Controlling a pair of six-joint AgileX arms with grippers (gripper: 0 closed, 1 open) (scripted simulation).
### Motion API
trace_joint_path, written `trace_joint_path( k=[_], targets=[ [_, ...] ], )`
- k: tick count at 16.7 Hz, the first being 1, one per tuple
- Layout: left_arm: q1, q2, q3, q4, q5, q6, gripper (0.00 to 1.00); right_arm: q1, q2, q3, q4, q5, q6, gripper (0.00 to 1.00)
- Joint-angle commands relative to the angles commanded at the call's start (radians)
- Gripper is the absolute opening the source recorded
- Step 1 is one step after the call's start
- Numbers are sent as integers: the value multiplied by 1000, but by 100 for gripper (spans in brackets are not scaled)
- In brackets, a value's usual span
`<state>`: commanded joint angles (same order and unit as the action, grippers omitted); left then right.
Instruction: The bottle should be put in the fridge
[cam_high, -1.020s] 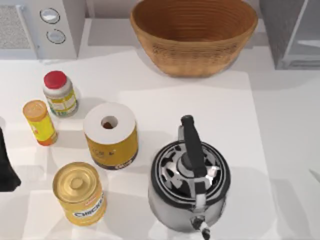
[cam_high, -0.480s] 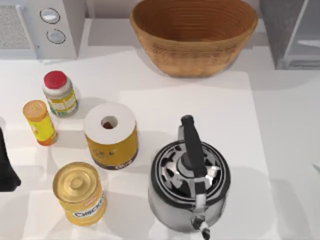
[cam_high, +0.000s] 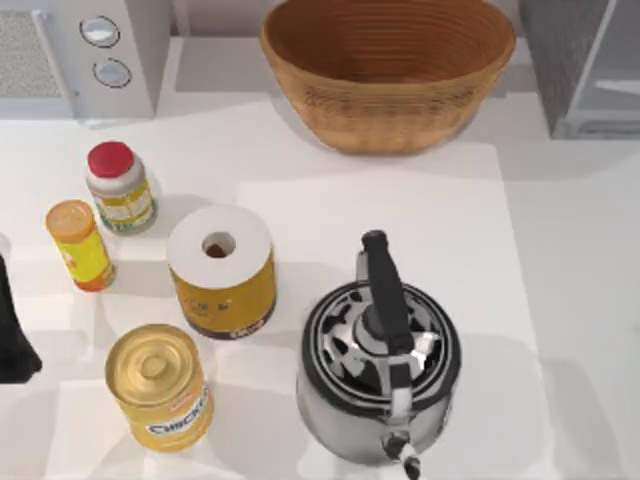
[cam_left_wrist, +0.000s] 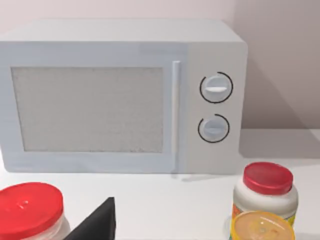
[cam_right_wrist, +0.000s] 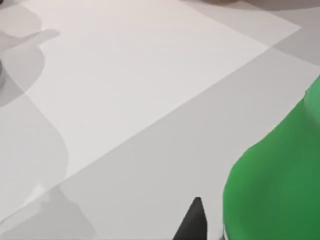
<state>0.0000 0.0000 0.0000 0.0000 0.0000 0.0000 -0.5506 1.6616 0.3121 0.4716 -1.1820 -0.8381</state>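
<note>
A green rounded body (cam_right_wrist: 272, 185), apparently the bottle, rises at the edge of the right wrist view, standing on the pale table. A black part of my right gripper (cam_right_wrist: 192, 222) sits just beside it, apart from it. The fridge (cam_high: 585, 65) is the grey box with a paler front panel at the table's far right corner. My left gripper (cam_left_wrist: 97, 225) is parked at the table's left edge, and its black arm (cam_high: 12, 335) shows in the top view.
A wicker basket (cam_high: 388, 70) stands at the back middle, beside the white microwave (cam_high: 85, 55) with two knobs. A kettle (cam_high: 380, 370) is at the front centre. At the left stand a red-lidded jar (cam_high: 118, 188), an orange bottle (cam_high: 80, 245), a paper roll in a yellow wrapper (cam_high: 222, 272) and a gold can (cam_high: 160, 388).
A pale sliver of my right arm at the top view's right edge has slid out of the picture to the right. Nothing on the table has moved.
</note>
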Motion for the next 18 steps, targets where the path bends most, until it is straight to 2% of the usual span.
trace_joint_path(
  k=[10,14,18],
  targets=[
    [0,0,0,0,0,0,100,-21,-8,6,-34,-13,-33,1],
    [0,0,0,0,0,0,100,-94,-35,45,-227,-69,-212,1],
    [0,0,0,0,0,0,100,-167,-56,143,-578,-111,-482,1]
  ],
)
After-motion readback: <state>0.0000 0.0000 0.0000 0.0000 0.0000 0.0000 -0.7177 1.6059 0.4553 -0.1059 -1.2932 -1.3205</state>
